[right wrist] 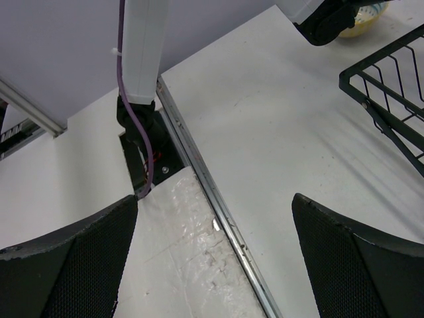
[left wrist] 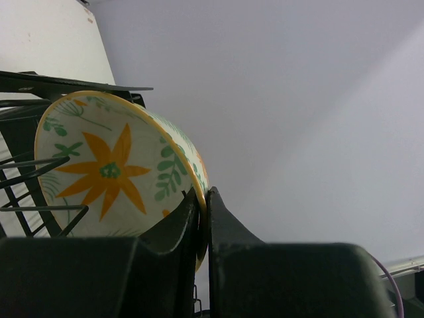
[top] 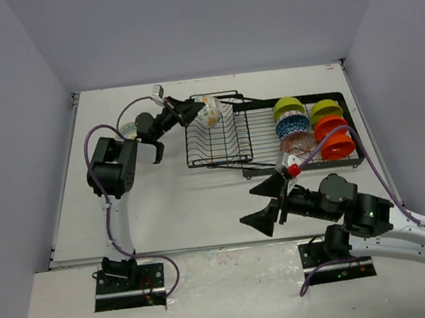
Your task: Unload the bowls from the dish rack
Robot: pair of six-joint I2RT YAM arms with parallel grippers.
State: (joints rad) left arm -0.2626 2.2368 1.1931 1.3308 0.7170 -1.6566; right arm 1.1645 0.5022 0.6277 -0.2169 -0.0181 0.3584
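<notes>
The black wire dish rack (top: 218, 139) stands at the back middle of the table. My left gripper (top: 191, 113) is shut on the rim of a white floral bowl (top: 208, 112) at the top left edge of the rack's raised section. In the left wrist view its jaws (left wrist: 204, 199) pinch the yellow rim of this bowl (left wrist: 106, 172), which stands on edge among the rack wires (left wrist: 33, 179). Several bowls stand in the flat right section: lime green (top: 288, 107), blue-patterned (top: 293, 125), pinkish (top: 298, 144), orange (top: 332, 126). My right gripper (top: 248, 204) hangs open and empty in front of the rack.
A small pale bowl (top: 126, 131) sits on the table behind the left arm, and shows again as a bowl (right wrist: 361, 23) in the right wrist view. Below the right gripper (right wrist: 215, 202) runs the table's metal front rail (right wrist: 218, 205), with the left arm's base (right wrist: 142, 132) far ahead. A rack corner (right wrist: 391, 86) lies to its right.
</notes>
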